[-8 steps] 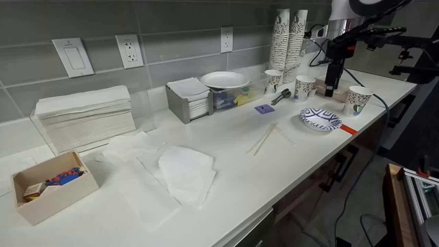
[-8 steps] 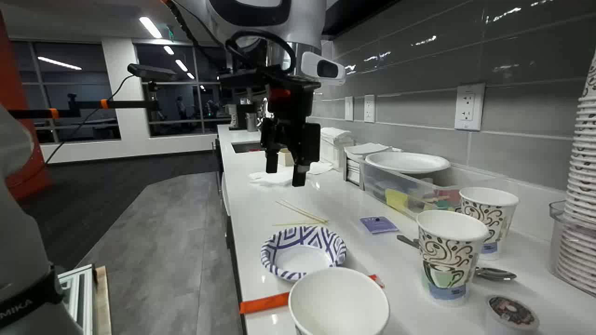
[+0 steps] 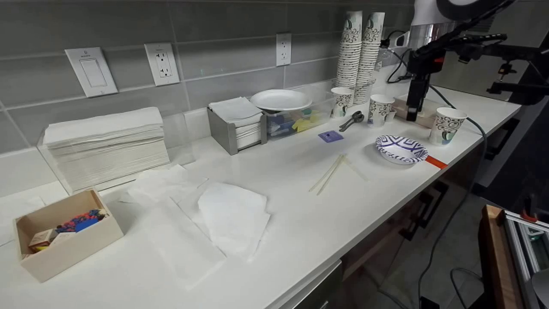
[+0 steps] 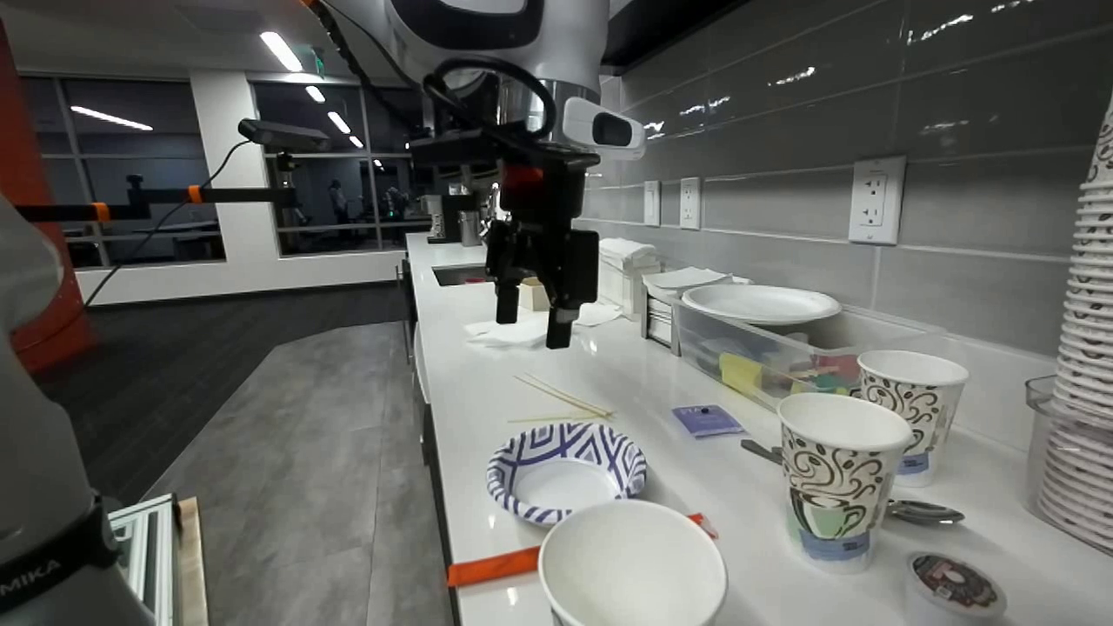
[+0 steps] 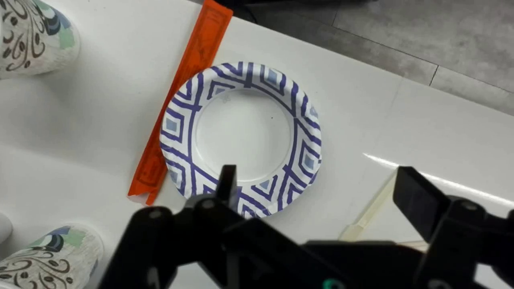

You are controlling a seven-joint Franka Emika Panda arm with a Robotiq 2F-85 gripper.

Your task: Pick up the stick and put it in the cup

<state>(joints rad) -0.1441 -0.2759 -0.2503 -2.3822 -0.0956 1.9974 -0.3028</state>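
Sticks point(image 5: 372, 206) at the wrist view's lower right lie partly behind the spread gripper point(image 5: 315, 176); we see left-edge cups point(image 5: 38, 42) cut off.

Both exterior views are dim; in an exterior view a ceiling light point(image 4: 281, 51) glows at upper left and glare flecks the glossy wall tiles point(image 4: 783, 143). The wrist view shows 1 bright streak and soft shadows on the counter point(image 5: 357, 116), the gripper point(image 5: 317, 172) nearly black.
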